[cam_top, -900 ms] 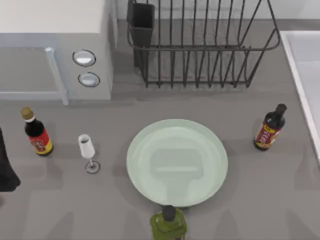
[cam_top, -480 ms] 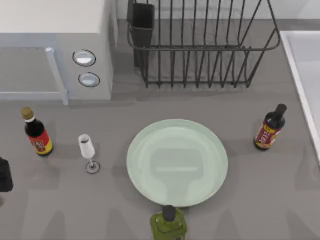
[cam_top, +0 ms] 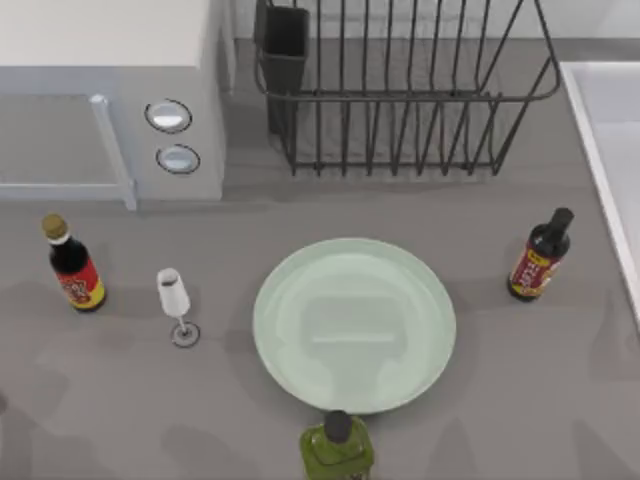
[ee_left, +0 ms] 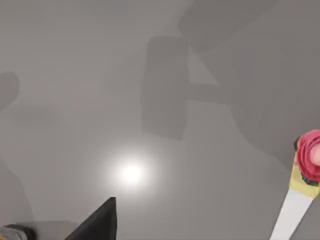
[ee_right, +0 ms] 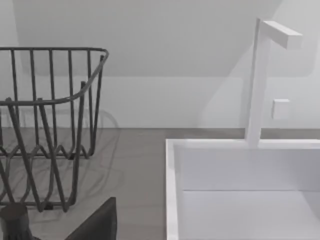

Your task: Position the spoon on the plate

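The plate (cam_top: 354,325) is a large pale mint-green round lying flat at the table's middle, with nothing on it. In the left wrist view the spoon (ee_left: 298,196) shows its thin pale handle and its red-pink knob (ee_left: 310,157) over the bare grey tabletop; its bowl is out of view. A dark piece of my left gripper (ee_left: 100,226) sits apart from the handle, and I cannot tell whether anything touches the spoon. A dark piece of my right gripper (ee_right: 99,223) shows in the right wrist view, facing the dish rack and sink.
A small white wine glass (cam_top: 176,300) stands left of the plate. A dark bottle (cam_top: 72,265) is farther left, another bottle (cam_top: 538,258) to the right, and a green bottle (cam_top: 338,448) at the plate's front edge. Behind are a microwave (cam_top: 110,90), a wire rack (cam_top: 400,90) and a sink (cam_top: 610,130).
The dark shape of my left arm at the top view's left edge has slid down and out of the picture. The plate, glass and bottles have not moved.
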`<state>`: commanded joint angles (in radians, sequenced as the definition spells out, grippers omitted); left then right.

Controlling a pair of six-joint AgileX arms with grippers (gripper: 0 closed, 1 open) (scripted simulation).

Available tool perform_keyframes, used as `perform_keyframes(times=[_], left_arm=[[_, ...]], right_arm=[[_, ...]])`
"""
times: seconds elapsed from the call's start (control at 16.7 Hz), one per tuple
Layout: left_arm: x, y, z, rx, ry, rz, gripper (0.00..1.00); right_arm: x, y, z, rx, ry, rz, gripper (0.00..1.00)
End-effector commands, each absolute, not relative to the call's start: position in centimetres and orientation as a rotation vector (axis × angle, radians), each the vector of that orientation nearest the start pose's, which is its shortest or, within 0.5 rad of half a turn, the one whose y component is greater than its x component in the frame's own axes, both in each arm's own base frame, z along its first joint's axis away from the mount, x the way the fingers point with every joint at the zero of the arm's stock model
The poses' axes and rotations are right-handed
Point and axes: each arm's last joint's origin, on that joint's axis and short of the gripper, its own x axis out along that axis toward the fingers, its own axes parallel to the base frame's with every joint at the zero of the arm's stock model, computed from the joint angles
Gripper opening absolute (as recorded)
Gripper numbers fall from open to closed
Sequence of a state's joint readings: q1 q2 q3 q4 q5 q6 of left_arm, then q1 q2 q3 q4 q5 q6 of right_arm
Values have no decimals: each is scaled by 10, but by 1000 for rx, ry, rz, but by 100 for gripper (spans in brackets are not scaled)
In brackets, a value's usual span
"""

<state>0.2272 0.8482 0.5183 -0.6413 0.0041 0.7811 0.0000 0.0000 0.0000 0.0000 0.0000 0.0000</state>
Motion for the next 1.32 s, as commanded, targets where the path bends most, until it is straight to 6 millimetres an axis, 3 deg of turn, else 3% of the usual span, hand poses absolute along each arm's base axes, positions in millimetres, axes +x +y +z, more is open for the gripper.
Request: perform_keyframes(times=[0.18, 0.42, 0.6, 0.96, 1.14, 1.32], left_arm=[[174, 53, 194, 675, 1227, -372, 100], [196, 74, 193, 702, 1400, -604, 100], [205, 84, 192, 703, 1445, -699, 100], [205, 83, 191, 706, 1446, -707, 100], [208, 84, 175, 700, 1451, -709, 100], [211, 86, 142, 704, 1445, -702, 100]], right_arm=[[106, -1, 160, 0, 0, 0, 100], [106, -1, 160, 0, 0, 0, 100], [106, -1, 160, 0, 0, 0, 100], [106, -1, 160, 0, 0, 0, 100], [106, -1, 160, 0, 0, 0, 100], [106, -1, 160, 0, 0, 0, 100]])
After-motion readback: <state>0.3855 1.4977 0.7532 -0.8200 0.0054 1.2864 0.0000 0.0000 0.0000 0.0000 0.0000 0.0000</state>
